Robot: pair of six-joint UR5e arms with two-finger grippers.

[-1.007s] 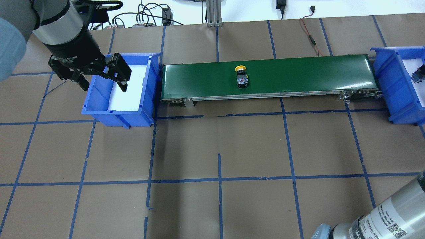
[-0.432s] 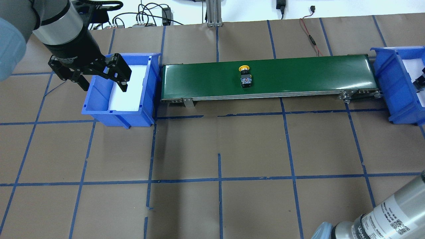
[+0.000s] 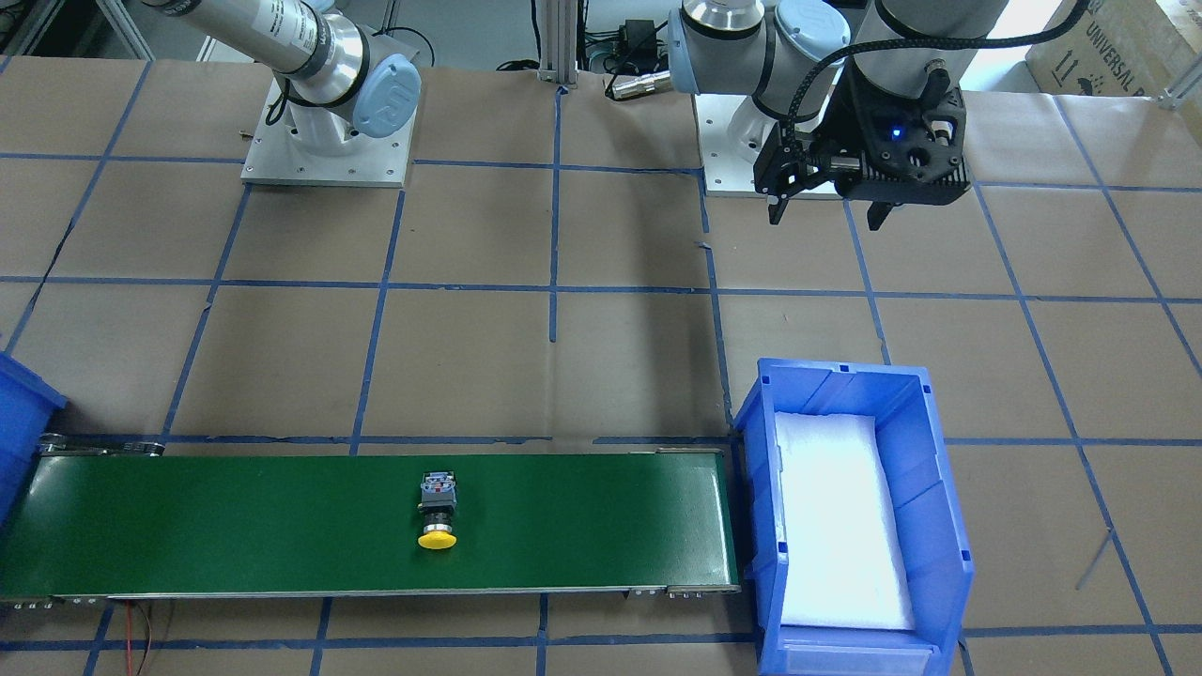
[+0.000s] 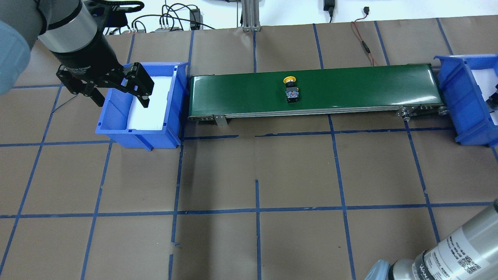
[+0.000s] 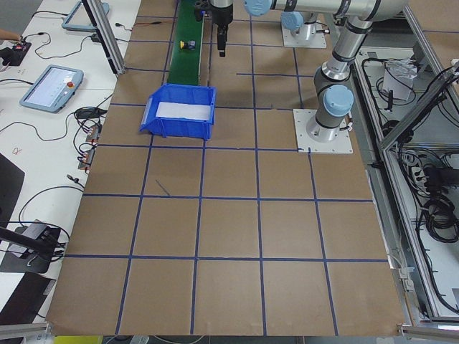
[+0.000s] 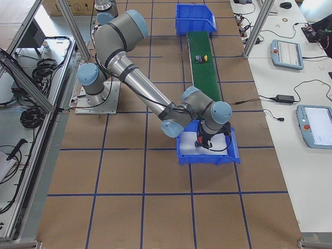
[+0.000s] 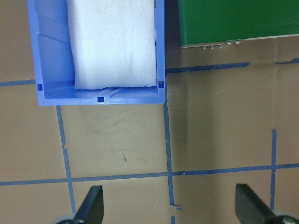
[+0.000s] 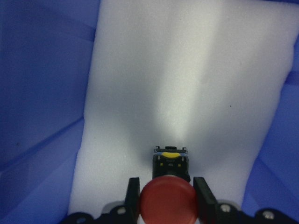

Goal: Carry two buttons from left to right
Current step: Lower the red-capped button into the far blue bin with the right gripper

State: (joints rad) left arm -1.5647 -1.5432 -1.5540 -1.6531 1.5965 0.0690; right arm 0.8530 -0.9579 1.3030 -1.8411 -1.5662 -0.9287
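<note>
The yellow-capped button (image 4: pixel 291 90) lies on its side mid-way along the green conveyor belt (image 4: pixel 350 85), also seen in the front view (image 3: pixel 438 512). The red mushroom-cap button (image 8: pixel 167 200) sits between my right gripper's (image 8: pixel 168 196) fingers (image 8: pixel 134 193), held just above the white foam in the right blue bin (image 8: pixel 42 93). In the overhead view that gripper (image 4: pixel 495 95) barely shows at the right edge. My left gripper (image 4: pixel 118 91) is open and empty, hovering above the robot-side rim of the left blue bin (image 4: pixel 136 134).
The left bin (image 3: pixel 845 376) holds only white foam. The belt (image 3: pixel 235 526) runs between the two bins. The right bin (image 4: pixel 453 97) stands at the belt's right end. Cables lie along the table's far edge (image 4: pixel 171 19). Brown paper with blue tape lines covers the table.
The yellow button has travelled a little to the right along the belt. My right gripper has shifted further toward the right edge inside the right bin. The left arm has not moved.
</note>
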